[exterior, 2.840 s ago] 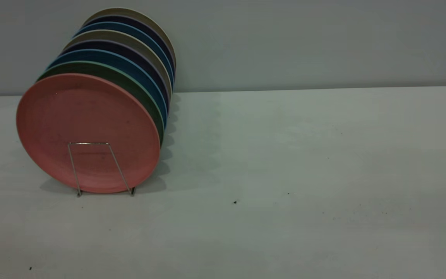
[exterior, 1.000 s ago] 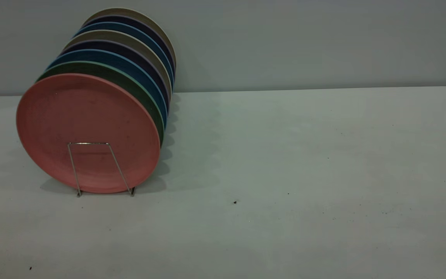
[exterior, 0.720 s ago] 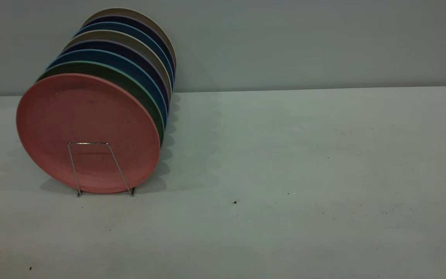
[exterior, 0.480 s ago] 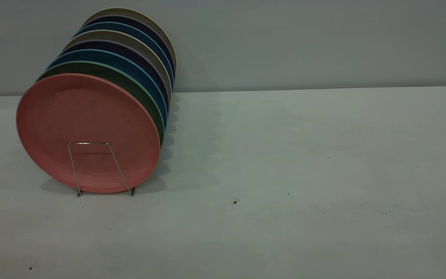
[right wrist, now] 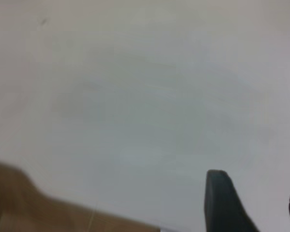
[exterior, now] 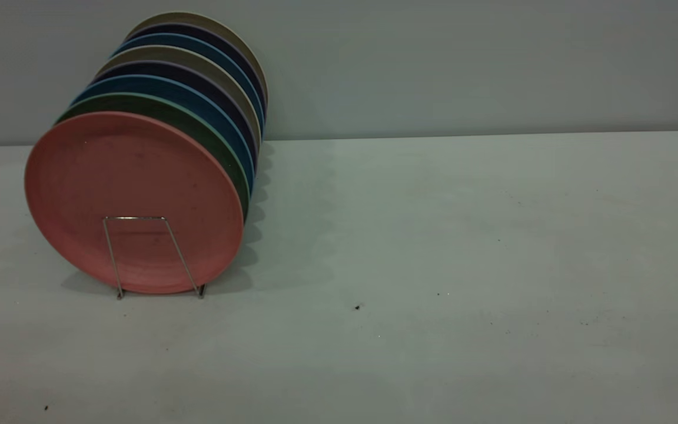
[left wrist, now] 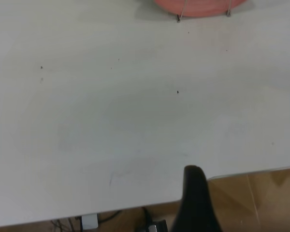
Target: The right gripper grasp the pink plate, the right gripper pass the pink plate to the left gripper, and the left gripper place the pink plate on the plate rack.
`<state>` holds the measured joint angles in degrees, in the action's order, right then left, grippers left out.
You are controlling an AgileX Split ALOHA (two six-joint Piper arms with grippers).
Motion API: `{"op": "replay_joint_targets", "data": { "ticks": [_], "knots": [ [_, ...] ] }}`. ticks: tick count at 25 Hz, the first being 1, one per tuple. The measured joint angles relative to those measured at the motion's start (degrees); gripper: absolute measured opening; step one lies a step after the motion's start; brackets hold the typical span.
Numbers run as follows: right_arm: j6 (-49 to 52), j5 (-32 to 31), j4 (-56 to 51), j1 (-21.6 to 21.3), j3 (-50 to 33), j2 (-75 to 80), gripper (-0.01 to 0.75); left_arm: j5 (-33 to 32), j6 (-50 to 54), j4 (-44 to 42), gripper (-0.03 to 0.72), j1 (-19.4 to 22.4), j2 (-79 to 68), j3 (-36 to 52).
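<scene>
The pink plate [exterior: 133,200] stands upright at the front of the plate rack [exterior: 113,259], behind its front wire loop, at the table's left. Its lower edge [left wrist: 198,6] and the rack's feet [left wrist: 178,18] show in the left wrist view. Neither gripper appears in the exterior view. In the left wrist view one black finger [left wrist: 195,198] shows over the table's near edge, far from the plate, with no second finger beside it. My right gripper [right wrist: 258,181] hangs over bare table, jaws apart and empty, with one finger [right wrist: 222,203] in view and the other at the picture's edge.
Behind the pink plate the rack holds several more upright plates: a green one [exterior: 198,126], blue ones [exterior: 221,118], dark purple and beige ones [exterior: 239,44]. The white table [exterior: 462,235] runs right to a grey wall. Brown floor [left wrist: 261,203] lies beyond the table's edge.
</scene>
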<state>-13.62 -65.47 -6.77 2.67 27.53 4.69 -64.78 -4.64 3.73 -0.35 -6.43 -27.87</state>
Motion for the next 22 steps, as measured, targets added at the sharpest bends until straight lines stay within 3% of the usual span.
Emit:
{"op": "replay_joint_targets", "data": {
  "ticks": [4, 13, 22],
  "knots": [
    [0.00, -0.06, -0.15, -3.18, 0.00, -5.18, 0.314, 0.00, 0.00, 0.00, 0.588, 0.00, 3.21, 0.00],
    [0.00, -0.12, -0.26, -3.31, 0.00, -5.74, 0.242, -0.07, 0.00, 0.00, 0.588, 0.00, 7.66, 0.00],
    [0.00, -0.12, -0.43, -3.37, 0.00, -5.74, 0.235, -0.07, 0.04, 0.00, 0.588, 0.00, 7.71, 0.00]
  ]
}}
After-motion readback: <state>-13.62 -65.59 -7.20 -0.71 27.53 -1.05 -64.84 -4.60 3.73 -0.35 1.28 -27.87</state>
